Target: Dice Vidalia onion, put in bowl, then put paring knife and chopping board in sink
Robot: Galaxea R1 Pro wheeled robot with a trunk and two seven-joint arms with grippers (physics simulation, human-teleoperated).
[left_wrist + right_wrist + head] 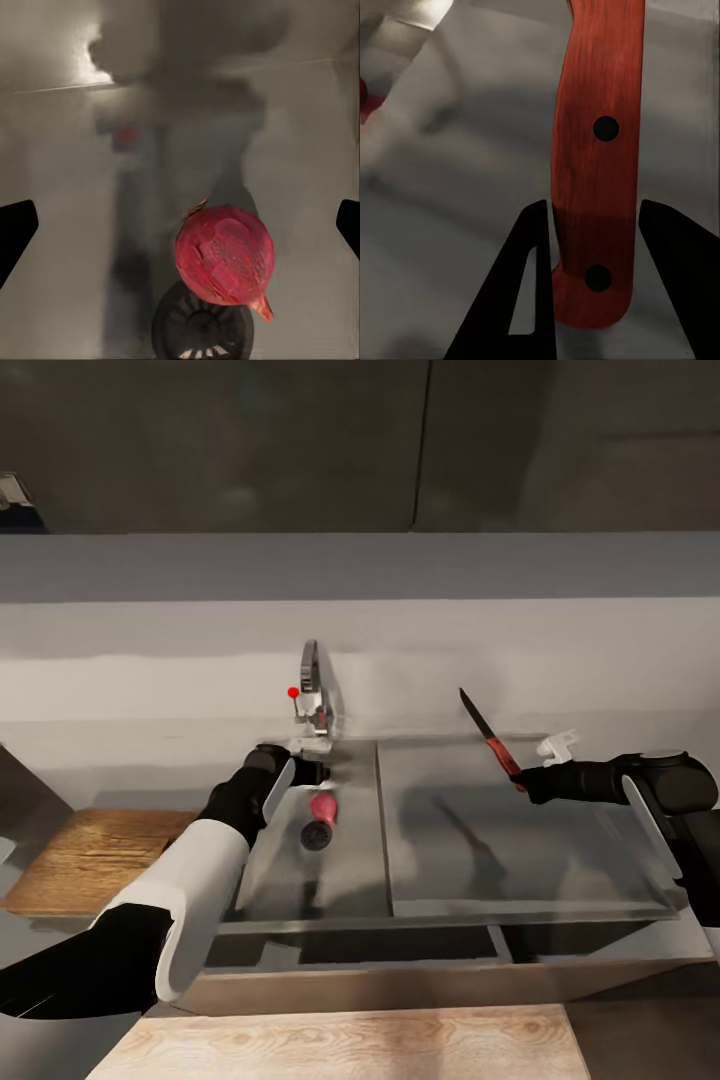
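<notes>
Blade of the red-handled paring knife [596, 165] cut off by the right wrist picture's edge, dark brown wooden chopping board [95, 855] partly behind the left arm, round dark drain [202, 326] half under the pinkish-red rounded onion [225, 255], chrome tap [131, 142] blurred.

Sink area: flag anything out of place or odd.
Nothing spilled or damaged. The Vidalia onion sits in the sink beside the drain, the open left hand above it. The right hand holds the paring knife in the air, blade tilted up over the drainboard.
</notes>
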